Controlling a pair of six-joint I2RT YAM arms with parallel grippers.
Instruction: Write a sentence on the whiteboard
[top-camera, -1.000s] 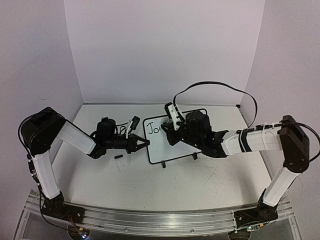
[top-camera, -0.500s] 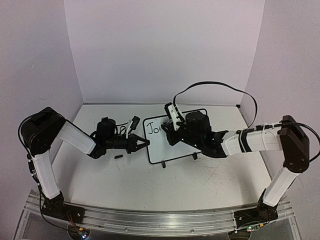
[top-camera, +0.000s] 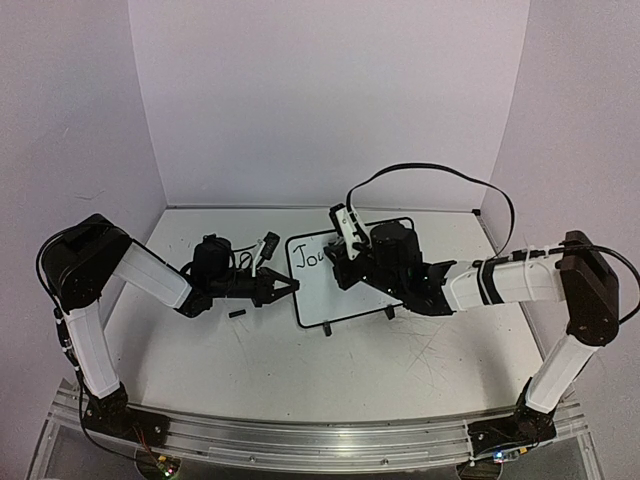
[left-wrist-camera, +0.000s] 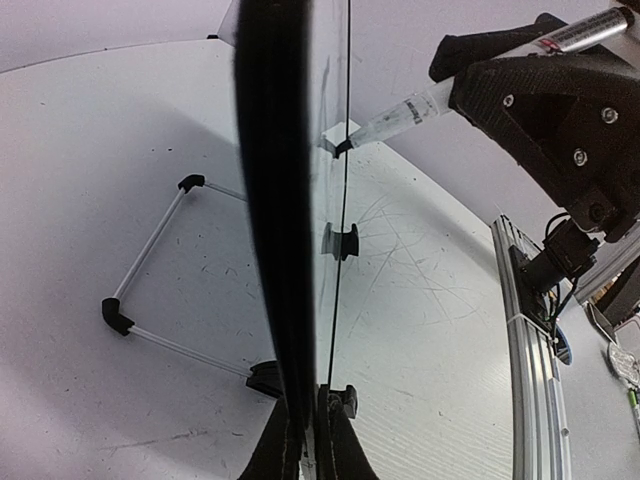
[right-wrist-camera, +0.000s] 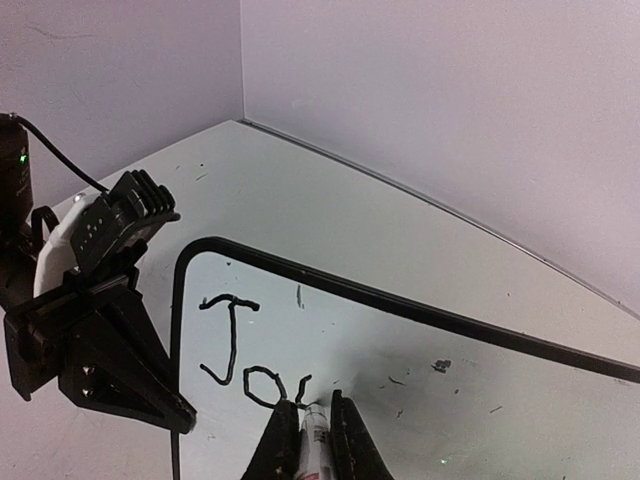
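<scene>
The whiteboard (top-camera: 322, 300) stands tilted on its feet mid-table. My left gripper (top-camera: 291, 288) is shut on its left edge, and the left wrist view shows the black frame (left-wrist-camera: 275, 200) edge-on between the fingers of that gripper (left-wrist-camera: 312, 400). My right gripper (top-camera: 341, 262) is shut on a white marker (right-wrist-camera: 317, 440), whose tip touches the board surface (right-wrist-camera: 420, 330). The sentence (right-wrist-camera: 243, 350) reads "Jo" plus a short fresh stroke by the tip. In the left wrist view the marker (left-wrist-camera: 405, 112) meets the board face.
A small black cap (top-camera: 237, 314) lies on the table left of the board. The right arm's cable (top-camera: 430, 170) loops above the board. Walls close in the back and both sides. An aluminium rail (top-camera: 300, 440) runs along the near edge.
The stroke after "Jo" has grown a little as the right gripper nudged the marker. The left arm and the board have stayed put.
</scene>
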